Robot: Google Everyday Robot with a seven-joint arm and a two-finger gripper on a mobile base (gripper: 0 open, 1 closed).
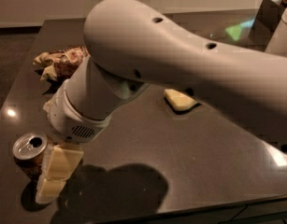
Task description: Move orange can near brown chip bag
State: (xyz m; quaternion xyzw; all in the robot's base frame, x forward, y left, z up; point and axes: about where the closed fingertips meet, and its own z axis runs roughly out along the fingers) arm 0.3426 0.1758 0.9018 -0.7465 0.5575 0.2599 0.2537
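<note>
The gripper (pixel 53 174) hangs at the near left corner of the worktop (pixel 190 162), just beside the right side of the upright orange can (pixel 28 154). Whether the jaws are open or hold the can cannot be told. The brown chip bag (pixel 59 63) lies near the far left edge, well apart from the can. A yellow sponge (pixel 179 99) sits mid-worktop.

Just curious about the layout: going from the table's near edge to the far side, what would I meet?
Orange can, with the robot's hand beside it → yellow sponge → brown chip bag.
</note>
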